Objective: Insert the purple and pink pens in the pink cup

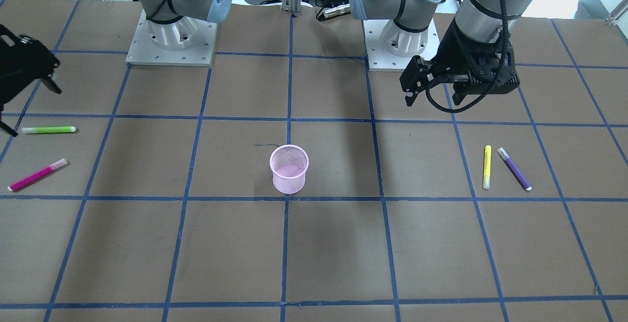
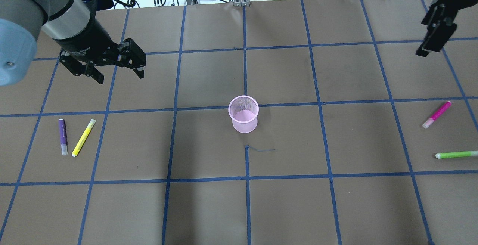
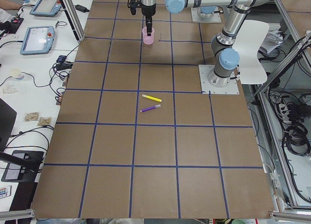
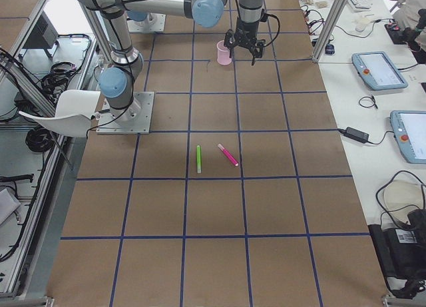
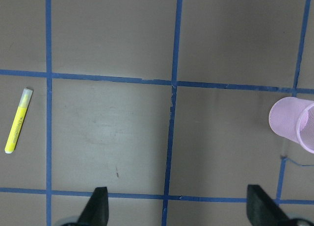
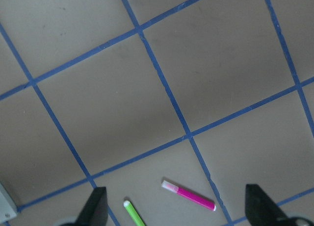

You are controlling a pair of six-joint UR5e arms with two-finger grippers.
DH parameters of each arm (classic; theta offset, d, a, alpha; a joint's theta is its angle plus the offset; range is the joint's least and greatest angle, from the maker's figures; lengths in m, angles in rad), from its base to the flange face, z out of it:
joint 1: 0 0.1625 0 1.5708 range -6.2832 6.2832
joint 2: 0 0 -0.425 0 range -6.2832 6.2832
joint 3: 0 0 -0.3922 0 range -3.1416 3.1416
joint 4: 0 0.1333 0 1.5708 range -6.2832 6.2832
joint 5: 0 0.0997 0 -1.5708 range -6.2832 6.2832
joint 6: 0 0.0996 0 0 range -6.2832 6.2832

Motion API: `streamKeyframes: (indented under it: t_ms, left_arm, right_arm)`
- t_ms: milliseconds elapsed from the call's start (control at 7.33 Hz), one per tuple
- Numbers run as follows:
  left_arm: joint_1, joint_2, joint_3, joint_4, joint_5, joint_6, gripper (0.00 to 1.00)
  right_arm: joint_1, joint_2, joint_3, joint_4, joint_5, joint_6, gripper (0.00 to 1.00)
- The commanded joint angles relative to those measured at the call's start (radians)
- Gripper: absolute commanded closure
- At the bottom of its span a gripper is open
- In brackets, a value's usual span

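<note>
Left hand (image 2: 120,76) hangs spread above the surface (image 2: 209,200); the purple pen (image 2: 63,136) lies flat nearby, further toward the left end, beside a yellow pen (image 2: 83,137). Right hand (image 1: 32,108), also spread, hovers near the pink pen (image 2: 437,115) and a green pen (image 2: 456,155). Midway between them stands the pink cup (image 2: 243,114).

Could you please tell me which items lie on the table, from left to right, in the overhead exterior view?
Purple pen → yellow highlighter pen → pink mesh cup → pink pen → green pen.
</note>
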Motion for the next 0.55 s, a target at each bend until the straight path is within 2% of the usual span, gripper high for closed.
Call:
streamKeyframes:
  t_ms: [0, 136, 409]
  left_arm:
    - [0.000, 0.003, 0.000, 0.002, -0.004, 0.002, 0.00]
    - [0.000, 0.007, 0.001, 0.002, -0.004, 0.000, 0.00]
    - [0.000, 0.011, 0.008, 0.002, -0.006, 0.002, 0.00]
  right_arm:
    - [-0.235, 0.005, 0.066, -0.011, 0.019, -0.375, 0.00]
    - [-0.347, 0.014, 0.098, -0.053, 0.056, -0.465, 0.00]
    - [-0.490, 0.090, 0.147, -0.117, 0.133, -0.756, 0.00]
